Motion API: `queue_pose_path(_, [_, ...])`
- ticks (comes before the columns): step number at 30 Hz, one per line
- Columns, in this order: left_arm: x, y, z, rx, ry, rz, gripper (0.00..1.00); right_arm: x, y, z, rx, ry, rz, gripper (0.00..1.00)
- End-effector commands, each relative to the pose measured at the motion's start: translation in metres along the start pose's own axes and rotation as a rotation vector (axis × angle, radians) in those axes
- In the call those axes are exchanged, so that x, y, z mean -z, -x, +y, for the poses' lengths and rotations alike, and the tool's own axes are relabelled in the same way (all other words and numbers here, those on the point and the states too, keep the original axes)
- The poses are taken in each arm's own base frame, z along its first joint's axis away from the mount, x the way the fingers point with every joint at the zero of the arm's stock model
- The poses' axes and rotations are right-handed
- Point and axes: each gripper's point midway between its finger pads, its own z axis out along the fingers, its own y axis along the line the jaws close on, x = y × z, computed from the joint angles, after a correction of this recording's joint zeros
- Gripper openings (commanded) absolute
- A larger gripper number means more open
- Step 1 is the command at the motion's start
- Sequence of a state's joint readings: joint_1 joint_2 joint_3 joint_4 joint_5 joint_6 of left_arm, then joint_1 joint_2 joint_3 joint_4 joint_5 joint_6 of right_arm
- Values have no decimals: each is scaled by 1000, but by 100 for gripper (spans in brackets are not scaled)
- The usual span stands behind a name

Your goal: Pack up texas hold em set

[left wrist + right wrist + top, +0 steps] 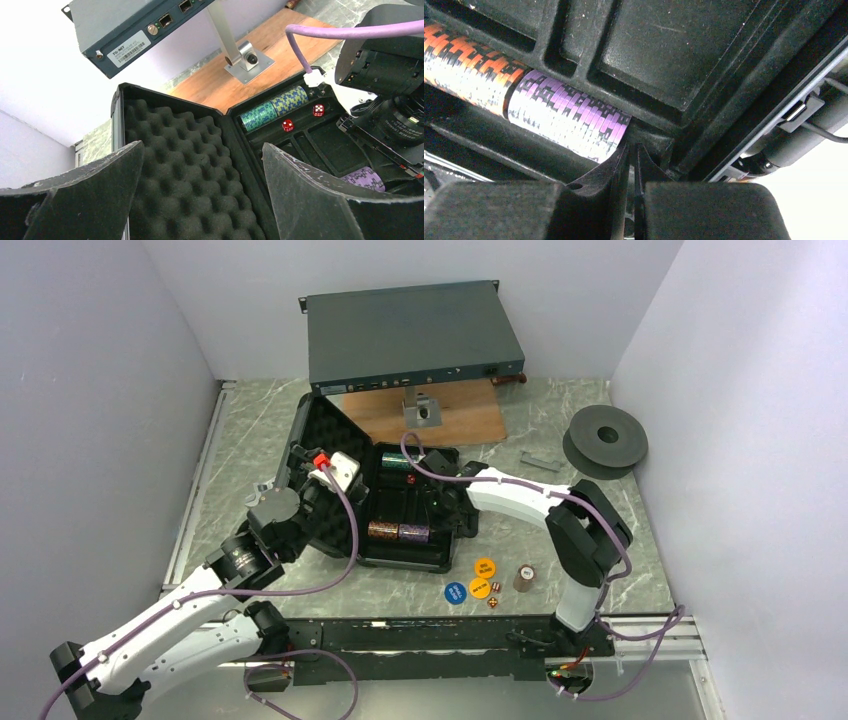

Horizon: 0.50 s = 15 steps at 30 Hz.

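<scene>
The black poker case lies open in the middle of the table, its foam-lined lid raised at the left. My left gripper is open, its fingers standing either side of the lid foam without touching it; in the top view it is at the lid's edge. My right gripper is shut with nothing visible in it, down in the tray next to the purple chip roll and the orange roll. Green chip rolls and two red dice lie in the far slots.
On the table in front of the case lie a blue button, two orange-yellow buttons, small dice and a short brown chip stack. A wooden board with a grey box on a stand is behind; a dark spool is right.
</scene>
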State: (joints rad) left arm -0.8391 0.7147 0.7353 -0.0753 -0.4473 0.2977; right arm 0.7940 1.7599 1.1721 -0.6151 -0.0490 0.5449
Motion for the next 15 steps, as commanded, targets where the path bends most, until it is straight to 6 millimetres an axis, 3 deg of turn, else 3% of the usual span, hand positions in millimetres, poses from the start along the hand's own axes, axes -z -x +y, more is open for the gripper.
queue_pose_path(1, [3,14,13,22,47,-33,93,5,25,22,3,41,-74,11])
queue_pose_path(9, [2,8,15,7,67,-13,93,-1,32,50,39,123,-67,10])
queue_pose_path(15, [1,5,17,-1,85,-8,93,7,32,52,50,130,-84,11])
